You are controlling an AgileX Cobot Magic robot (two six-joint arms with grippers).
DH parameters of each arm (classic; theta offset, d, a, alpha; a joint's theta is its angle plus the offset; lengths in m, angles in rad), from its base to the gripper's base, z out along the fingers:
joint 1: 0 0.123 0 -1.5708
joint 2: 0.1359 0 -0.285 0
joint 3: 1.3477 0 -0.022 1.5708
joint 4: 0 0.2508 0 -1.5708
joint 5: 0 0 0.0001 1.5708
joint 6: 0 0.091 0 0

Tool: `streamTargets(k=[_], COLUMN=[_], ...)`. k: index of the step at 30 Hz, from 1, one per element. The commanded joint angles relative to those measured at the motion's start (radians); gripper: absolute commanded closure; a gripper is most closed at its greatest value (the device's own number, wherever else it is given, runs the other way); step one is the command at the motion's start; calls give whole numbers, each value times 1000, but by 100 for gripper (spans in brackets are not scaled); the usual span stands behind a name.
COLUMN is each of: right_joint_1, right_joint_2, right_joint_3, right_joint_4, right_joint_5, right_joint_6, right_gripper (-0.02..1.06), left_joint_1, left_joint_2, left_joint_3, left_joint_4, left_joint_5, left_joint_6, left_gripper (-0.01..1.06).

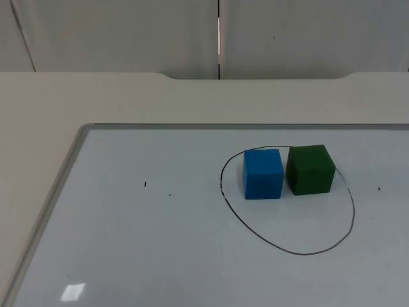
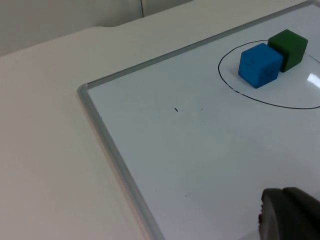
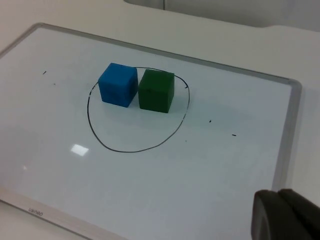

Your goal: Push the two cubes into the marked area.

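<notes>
Cubes: we see the blue cube (image 1: 262, 173) and the green cube (image 1: 310, 169) side by side, just about touching, both inside the marked area (image 1: 287, 246).
Marked area, near edge: the hand-drawn dark loop bulges toward us, so we read the bare near half as slack left once the cubes crossed the line.
Blue cube: bright, matte, sharp-edged, flat on the whiteboard (image 1: 160, 256).
Green cube: dark, same build, close to the loop's far rim.
Placement, our judgement: the task looks done.
Left gripper (image 2: 292, 215): waits well apart from the cubes; its fingers are shut.
Right gripper (image 3: 285, 215): likewise back, fingers shut.
Whiteboard frame (image 1: 70, 160): grey, on the table (image 1: 96, 96).
</notes>
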Motion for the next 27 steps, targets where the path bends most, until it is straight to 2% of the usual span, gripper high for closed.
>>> streamTargets(k=[1, 3, 4, 5, 7, 8, 9, 11, 12, 16, 19, 20, 22, 24, 25, 27], right_joint_1=[4, 4, 4, 4, 4, 4, 4, 4, 4, 4, 4, 4, 4, 4, 4, 4], right_joint_2=[-3, -3, -3, -3, -3, -3, -3, -3, -3, -3, -3, -3, -3, -3, -3, -3], right_joint_3=[2, 2, 2, 2, 2, 2, 2, 2, 2, 2, 2, 2, 2, 2, 2, 2], right_joint_4=[-3, -3, -3, -3, -3, -3, -3, -3, -3, -3, -3, -3, -3, -3, -3, -3], right_joint_5=[-1, -1, -1, -1, -1, -1, -1, -1, -1, -1, -1, -1, -1, -1, -1, -1], right_joint_6=[0, 0, 0, 0, 0, 0, 0, 0, 0, 0, 0, 0, 0, 0, 0, 0], right_gripper=[105, 105, 105, 105, 105, 105, 105, 105, 105, 103, 91, 91, 78, 54, 54, 30], left_joint_1=[2, 2, 2, 2, 2, 2, 2, 2, 2, 2, 2, 2, 2, 2, 2, 2], left_joint_2=[-5, -5, -5, -5, -5, -5, -5, -5, -5, -5, -5, -5, -5, -5, -5, -5], left_joint_3=[4, 4, 4, 4, 4, 4, 4, 4, 4, 4, 4, 4, 4, 4, 4, 4], left_joint_4=[4, 4, 4, 4, 4, 4, 4, 4, 4, 4, 4, 4, 4, 4, 4, 4], left_joint_5=[5, 5, 5, 5, 5, 5, 5, 5, 5, 5, 5, 5, 5, 5, 5, 5], left_joint_6=[-8, -8, -8, -8, -8, -8, -8, -8, -8, -8, -8, -8, -8, -8, -8, -8], left_gripper=[104, 94, 94, 85, 60, 39, 39, 5, 0, 0, 0, 0, 0, 0, 0, 0])
